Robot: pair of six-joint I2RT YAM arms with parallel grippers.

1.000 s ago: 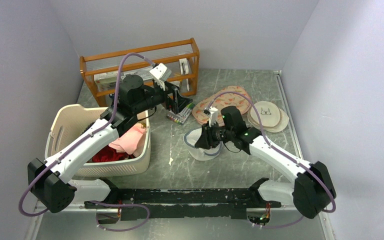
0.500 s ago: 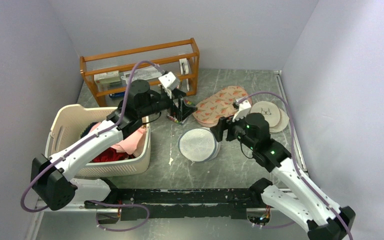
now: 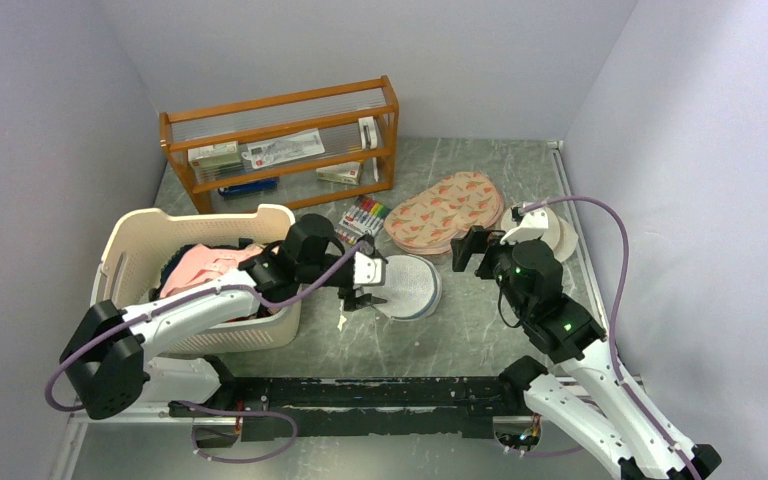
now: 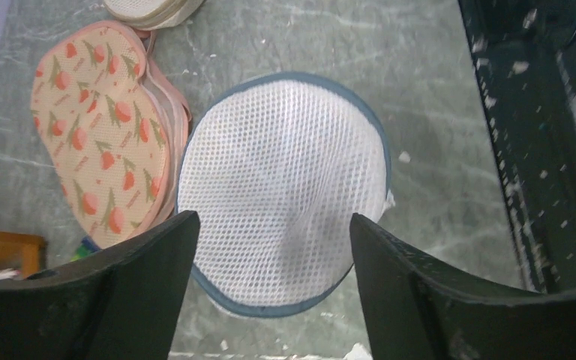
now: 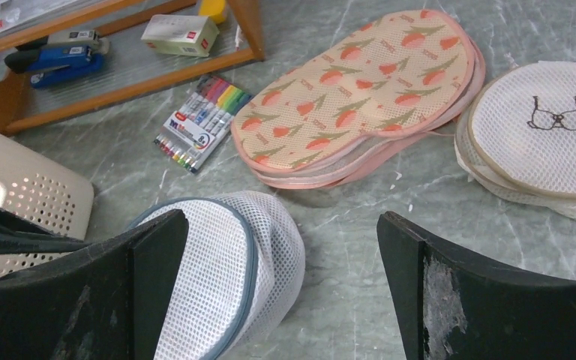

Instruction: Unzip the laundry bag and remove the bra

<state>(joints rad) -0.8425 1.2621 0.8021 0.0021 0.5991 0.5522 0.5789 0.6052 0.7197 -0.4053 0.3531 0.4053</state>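
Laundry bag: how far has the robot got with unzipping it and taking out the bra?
Done: nothing clearly; the laundry bag lies on the table, its grey zipper band showing no gap, no bra visible. In hand: nothing; the left tool hovers open over it, the right tool open beside it. Left: unzip, remove bra.

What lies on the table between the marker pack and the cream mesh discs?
The salmon patterned oval pads lie between the marker pack and the cream mesh discs; the right wrist view shows it best.

Laundry bag (image 4: pixel 285 180) contents not discernible through mesh; rim partly hidden behind left tool (image 4: pixel 272 225).
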